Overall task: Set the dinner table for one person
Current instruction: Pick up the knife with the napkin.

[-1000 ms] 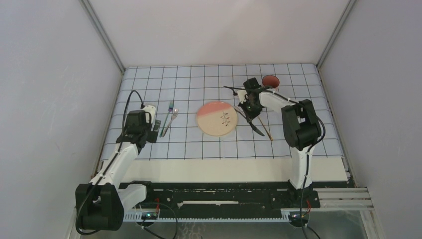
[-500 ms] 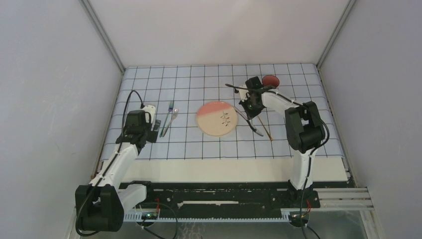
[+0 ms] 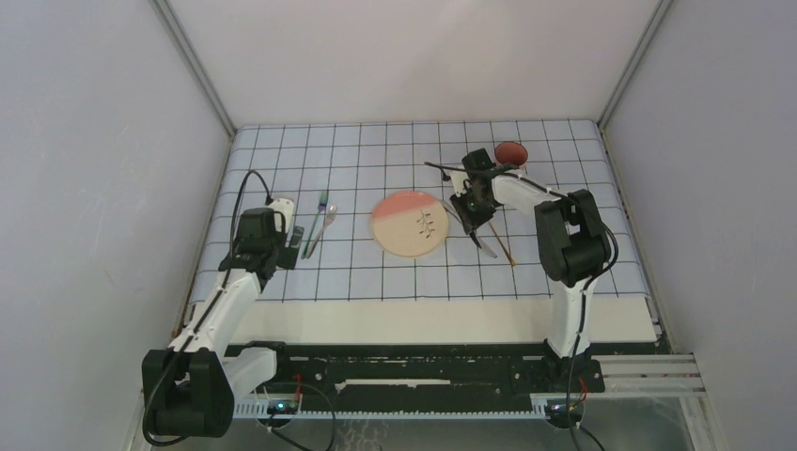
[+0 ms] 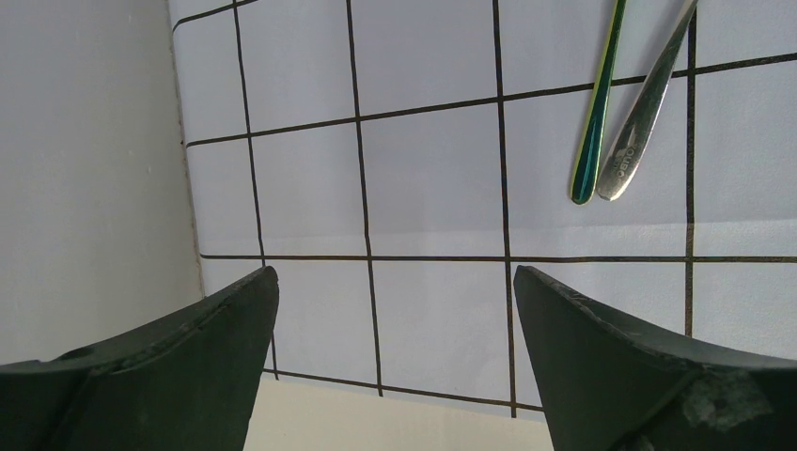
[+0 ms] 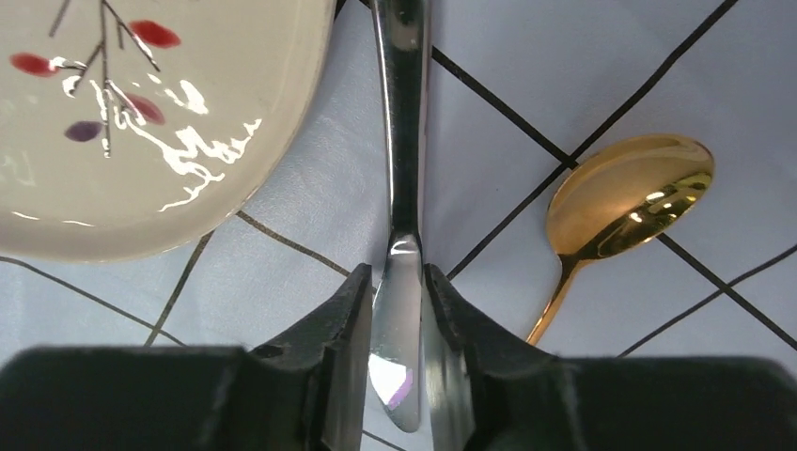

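Opening around a silver utensil [image 5: 402, 141], right gripper [image 5: 397, 274], its handle cropped, left gripper [image 4: 395, 272] splayed

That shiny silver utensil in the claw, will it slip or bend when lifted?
Probably stiff: the silver utensil looks like solid metal. Its mirror-polished surface may be slippery, and the right gripper is opening around the utensil's middle, so it might pivot.
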Controlling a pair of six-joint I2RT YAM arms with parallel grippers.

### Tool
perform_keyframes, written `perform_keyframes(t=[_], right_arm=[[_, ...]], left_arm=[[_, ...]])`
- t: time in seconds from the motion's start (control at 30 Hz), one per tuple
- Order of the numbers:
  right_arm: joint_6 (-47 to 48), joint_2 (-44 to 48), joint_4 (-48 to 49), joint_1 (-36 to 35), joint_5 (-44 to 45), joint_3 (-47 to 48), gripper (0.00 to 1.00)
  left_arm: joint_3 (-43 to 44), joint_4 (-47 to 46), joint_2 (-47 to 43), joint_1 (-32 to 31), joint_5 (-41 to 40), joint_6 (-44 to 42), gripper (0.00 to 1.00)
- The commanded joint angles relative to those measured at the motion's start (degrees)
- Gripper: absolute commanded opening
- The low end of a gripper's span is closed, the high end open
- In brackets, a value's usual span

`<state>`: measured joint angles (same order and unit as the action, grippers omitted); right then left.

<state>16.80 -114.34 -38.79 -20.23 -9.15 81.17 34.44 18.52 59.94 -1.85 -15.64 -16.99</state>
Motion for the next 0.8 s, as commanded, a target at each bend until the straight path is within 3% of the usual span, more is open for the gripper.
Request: perform_keyframes(t=[0.0,0.4,0.5,0.6,0.7,0.77], right_arm=[[0.18,-2.16,-0.8,0.08,0.01,3.63,0.35],[2.02,-8.0,-4.39,-1.08,0.62,8.37,0.4],[1.98,-7.76,-3.74,-1.21,0.46,7.17,0.31],[2.08,-6.78,-2.82,-1.22,0.29,6.0,0.11],[2.05,-6.41,-2.63,-1.12,0.07,5.36,0.01],[2.14,-5.81,-2.27,-1.02,0.14,4.88,0.0]], left_arm=[[-0.62,-0.53,-1.74,0.36,0.71,-0.97,1.0],[-0.65,-0.24,-1.4,0.36,1.05,-1.07,1.0],[-0.77,-0.12,-1.81,0.4,1.08,-1.11,1.0],[-0.53,0.03,-2.0,0.35,1.06,-1.16,1.0],[-0.42,0.11,-1.99,0.35,1.33,-0.99,1.0],[-0.42,0.09,-1.93,0.35,1.55,-0.9,1.0]])
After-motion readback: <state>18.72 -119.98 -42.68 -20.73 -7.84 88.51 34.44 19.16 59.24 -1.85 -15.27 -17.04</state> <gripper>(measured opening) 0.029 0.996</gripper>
